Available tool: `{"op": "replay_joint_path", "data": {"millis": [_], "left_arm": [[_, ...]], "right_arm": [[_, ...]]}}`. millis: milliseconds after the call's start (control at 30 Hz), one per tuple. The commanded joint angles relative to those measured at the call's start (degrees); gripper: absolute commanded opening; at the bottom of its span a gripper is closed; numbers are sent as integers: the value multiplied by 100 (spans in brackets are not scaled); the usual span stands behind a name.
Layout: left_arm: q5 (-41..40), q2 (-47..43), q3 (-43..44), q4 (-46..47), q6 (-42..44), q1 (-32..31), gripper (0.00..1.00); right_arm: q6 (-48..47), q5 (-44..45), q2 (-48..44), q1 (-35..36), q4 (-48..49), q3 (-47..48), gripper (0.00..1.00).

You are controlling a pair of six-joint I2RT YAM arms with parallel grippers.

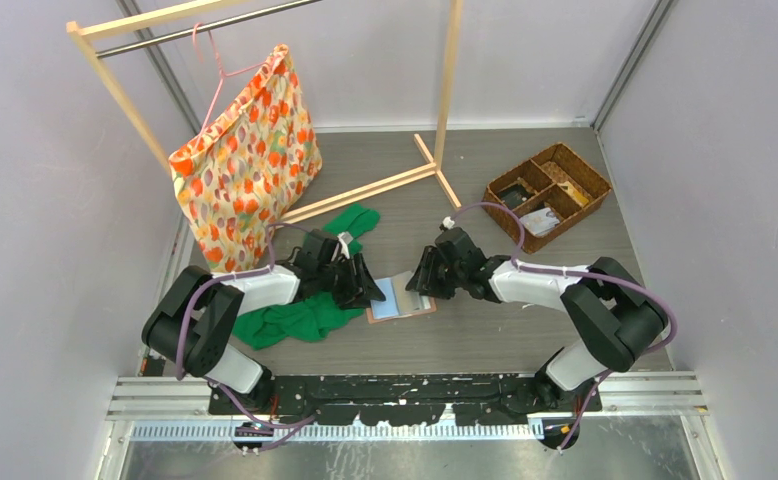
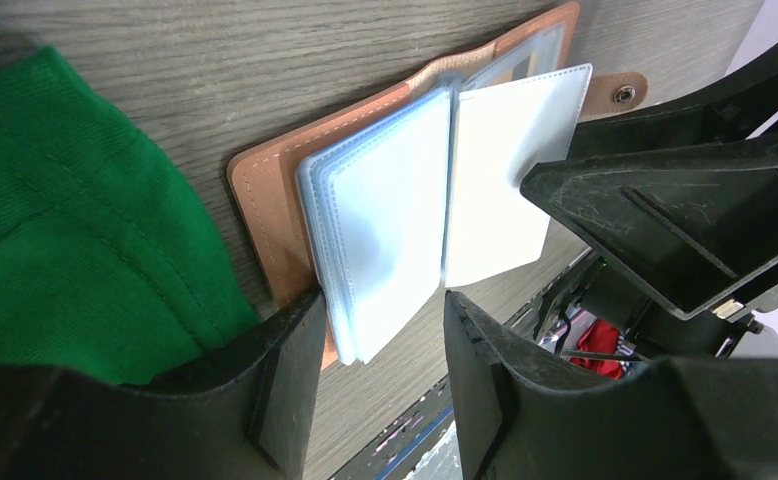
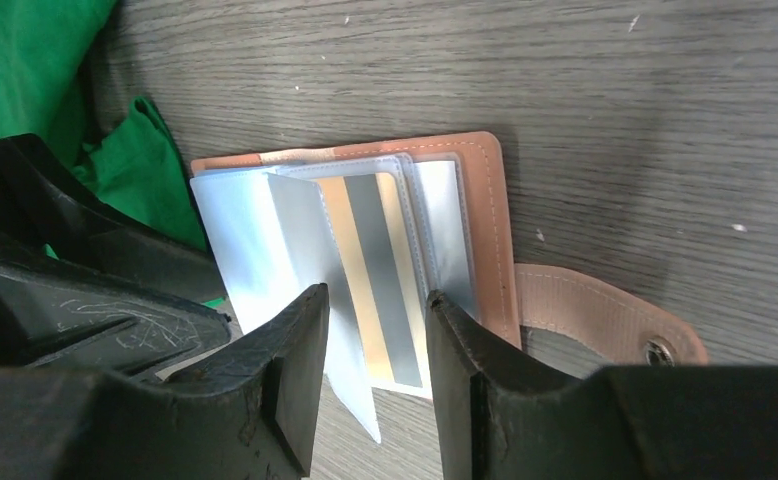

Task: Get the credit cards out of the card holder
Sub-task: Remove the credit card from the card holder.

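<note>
Card holder [image 2: 395, 210], salmon-pink, open, pale-blue inside

Looks like a robot lab cell to me: plain white walls [image 1: 35, 150] boxing in a table [image 1: 485, 340], robot arms [image 1: 605, 320] bolted to a metal rail [image 1: 165, 398] at 6 o'clock, wooden rack [image 1: 449, 80] at 12.

Left arm [image 1: 265, 286] and right arm [image 1: 531, 284]: white shells, black joints, purple cables [image 1: 485, 207] held by white ties. Left gripper [image 2: 383, 305], right gripper [image 3: 377, 298]: black scuffed plastic. Black base plate [image 1: 405, 396] on table's near edge.
</note>
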Motion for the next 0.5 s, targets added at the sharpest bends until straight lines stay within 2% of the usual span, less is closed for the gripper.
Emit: {"op": "replay_joint_path", "data": {"millis": [0, 467], "left_arm": [[-474, 47, -22, -378, 246, 21, 49], [-467, 10, -46, -380, 244, 16, 49]], "right_arm": [[282, -648, 7, 108, 726, -57, 45], [131, -869, -380, 221, 495, 173, 46]]}}
